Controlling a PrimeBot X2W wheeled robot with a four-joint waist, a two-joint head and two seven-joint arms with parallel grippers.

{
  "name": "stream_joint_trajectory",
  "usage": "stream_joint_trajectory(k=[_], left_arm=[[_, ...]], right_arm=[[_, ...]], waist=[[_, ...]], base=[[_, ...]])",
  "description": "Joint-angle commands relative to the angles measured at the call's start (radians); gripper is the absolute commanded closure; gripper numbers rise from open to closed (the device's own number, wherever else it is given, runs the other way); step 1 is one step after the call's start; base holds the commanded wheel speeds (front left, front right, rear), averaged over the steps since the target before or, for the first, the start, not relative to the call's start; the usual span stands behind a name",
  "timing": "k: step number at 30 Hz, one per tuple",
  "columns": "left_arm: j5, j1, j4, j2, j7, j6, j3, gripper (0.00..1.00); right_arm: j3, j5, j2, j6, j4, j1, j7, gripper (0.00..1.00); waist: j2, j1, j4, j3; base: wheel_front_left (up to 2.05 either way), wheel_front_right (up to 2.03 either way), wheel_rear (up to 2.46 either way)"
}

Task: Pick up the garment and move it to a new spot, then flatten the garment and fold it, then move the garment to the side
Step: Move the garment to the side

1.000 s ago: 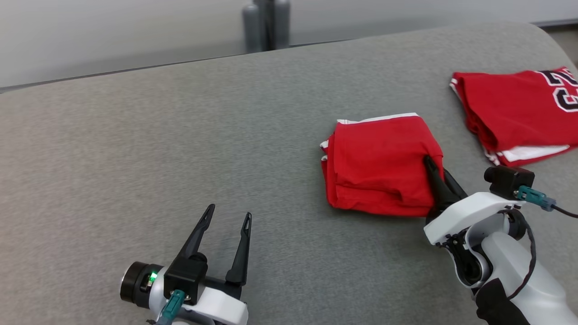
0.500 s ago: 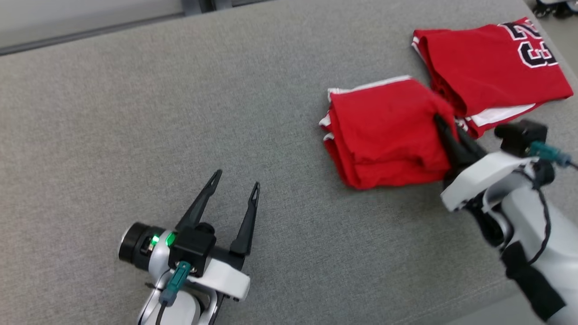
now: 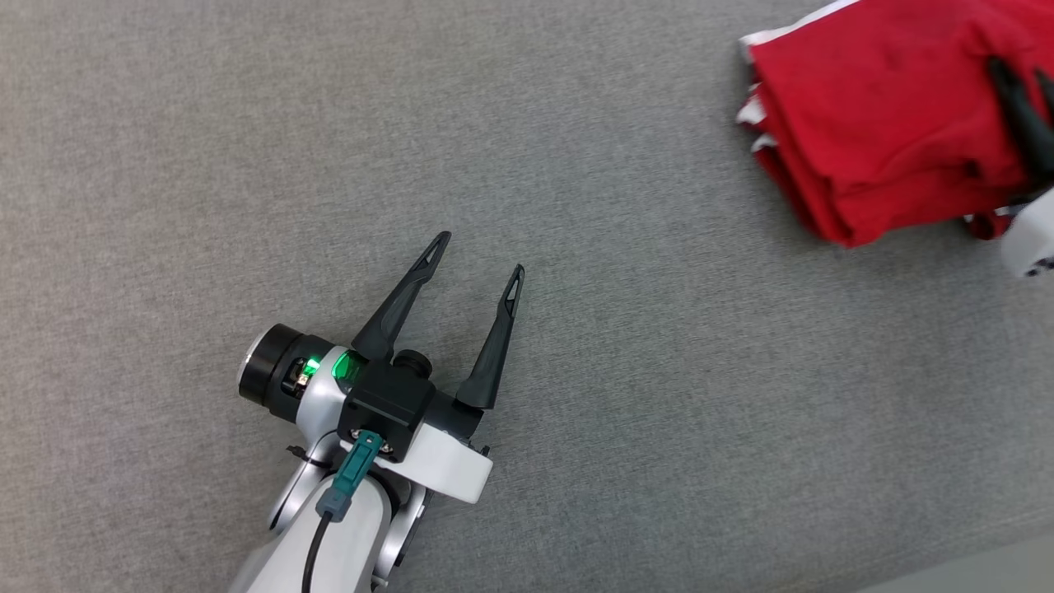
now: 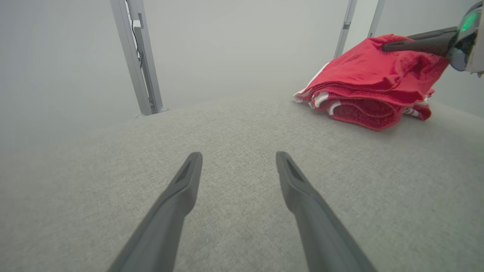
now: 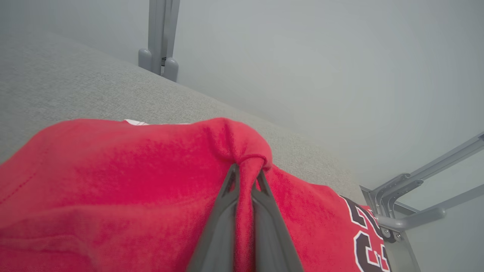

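Near left: left hand (image 3: 482, 251) hovers over the bare bench (image 3: 659, 371), fingers spread wide, holding nothing.

Far right: the garment (image 3: 865, 132), red and folded, lies on the bench. The right hand (image 5: 246, 170) is pinched tight on a small tuck of its top layer.

Beyond that: a numbered garment (image 5: 363, 234), also red. Cannot tell whether the two touch.

Risk 1: the grip looks to take only the top layer. A sideways pull may peel that layer off and spill the fold, with the lower layers dragging on the bench.

Risk 2: the move may snag the numbered garment.

Count: hands, two; red garments, two; bench, one.
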Motion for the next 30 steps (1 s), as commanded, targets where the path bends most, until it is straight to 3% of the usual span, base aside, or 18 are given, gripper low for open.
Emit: stream_joint_trajectory(k=[1,9,14,24,30], left_arm=[[0.005,-0.018,-0.002,0.004,-0.005,-0.004,0.000,0.00],[-0.004,-0.029,0.008,0.002,-0.018,0.004,-0.010,0.00],[-0.008,-0.037,0.013,0.003,-0.024,0.009,-0.012,0.00],[-0.008,-0.043,0.011,0.011,-0.021,0.008,-0.024,0.00],[-0.010,-0.049,0.003,0.016,-0.013,0.003,-0.033,0.00]], right_arm=[[-0.024,-0.011,-0.030,-0.001,0.000,-0.003,-0.006,1.00],[-0.133,-0.036,-0.158,-0.001,0.010,0.037,-0.006,1.00],[-0.202,-0.027,-0.200,-0.001,0.014,0.059,-0.006,1.00],[-0.234,-0.052,-0.235,-0.001,0.054,0.079,-0.006,1.00],[-0.217,-0.103,-0.231,-0.001,0.145,0.033,-0.006,1.00]], waist=[[0.0000,0.0000,0.020,0.021],[0.0000,0.0000,0.044,0.041],[0.0000,0.0000,0.048,0.041],[0.0000,0.0000,0.053,0.041],[0.0000,0.0000,0.068,0.055]], base=[[0.00,0.00,0.00],[0.00,0.00,0.00],[0.00,0.00,0.00],[0.00,0.00,0.00],[0.00,0.00,0.00]])
